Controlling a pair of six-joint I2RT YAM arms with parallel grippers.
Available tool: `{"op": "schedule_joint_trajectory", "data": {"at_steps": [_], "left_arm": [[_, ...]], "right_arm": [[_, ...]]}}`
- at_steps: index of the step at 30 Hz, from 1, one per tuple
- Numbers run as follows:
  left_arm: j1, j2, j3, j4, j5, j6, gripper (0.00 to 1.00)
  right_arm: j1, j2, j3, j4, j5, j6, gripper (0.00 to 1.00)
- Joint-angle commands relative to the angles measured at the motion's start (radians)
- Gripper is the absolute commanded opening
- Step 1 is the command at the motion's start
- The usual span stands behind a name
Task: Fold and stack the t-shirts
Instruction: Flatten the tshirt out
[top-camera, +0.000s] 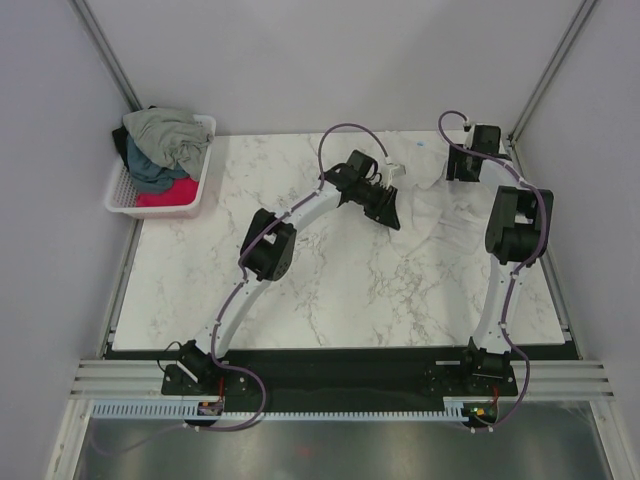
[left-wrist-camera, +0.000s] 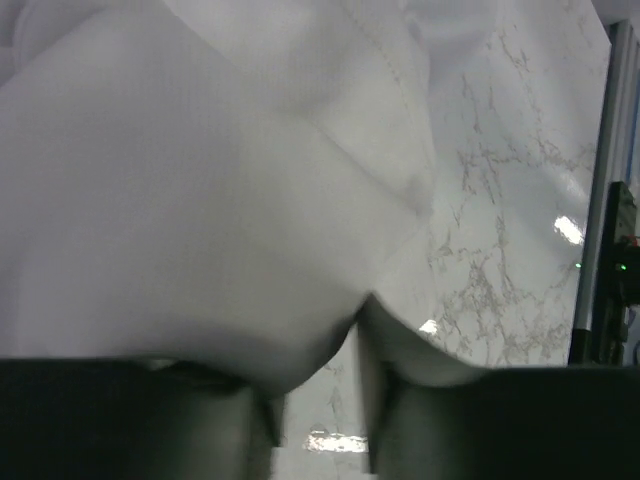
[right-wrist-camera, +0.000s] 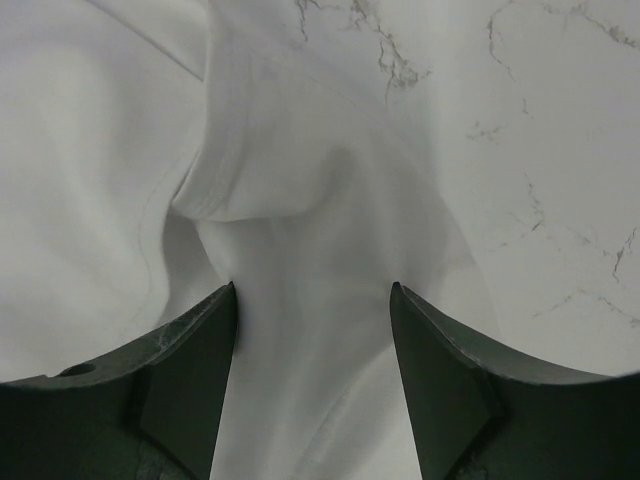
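Left gripper (left-wrist-camera: 318, 350) seems closed on an edge of the white t-shirt (top-camera: 432, 212). The cloth is drawn into a peak at its fingers, probably to lift that side for spreading. Right gripper (right-wrist-camera: 313, 300) stands open over a raised fold of the same shirt, one jaw on each side, not yet pinching. The shirt lies crumpled at the far right of the table (top-camera: 330, 290). Its long axis seems to run far to near; the collar direction I cannot tell. Other t-shirts (top-camera: 165, 135) are heaped in the basket (top-camera: 118, 195), far left.
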Motion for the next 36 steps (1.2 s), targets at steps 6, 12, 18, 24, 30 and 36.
{"op": "schedule_joint_trajectory", "data": {"at_steps": [6,12,18,24,30,36], "left_arm": [[0.043,-0.100,-0.048,-0.028,0.118,-0.045,0.02],[0.229,-0.278,-0.156,-0.252,0.054,0.141,0.02],[0.333,-0.283,-0.007,-0.432,-0.155,0.430,0.02],[0.341,-0.301,0.019,-0.438,-0.386,0.637,0.02],[0.337,-0.347,-0.036,-0.449,-0.422,0.674,0.65],[0.340,-0.405,-0.061,-0.438,-0.436,0.581,0.87]], "right_arm": [[-0.007,-0.043,-0.036,0.027,0.045,-0.031,0.70],[-0.012,-0.133,-0.150,-0.005,0.138,-0.071,0.69],[-0.012,-0.289,-0.323,-0.084,0.040,-0.036,0.66],[0.021,-0.460,-0.466,-0.123,-0.008,0.003,0.65],[0.071,-0.508,-0.457,-0.088,-0.126,-0.095,0.67],[0.079,-0.356,-0.215,-0.081,-0.273,-0.106,0.62]]}}
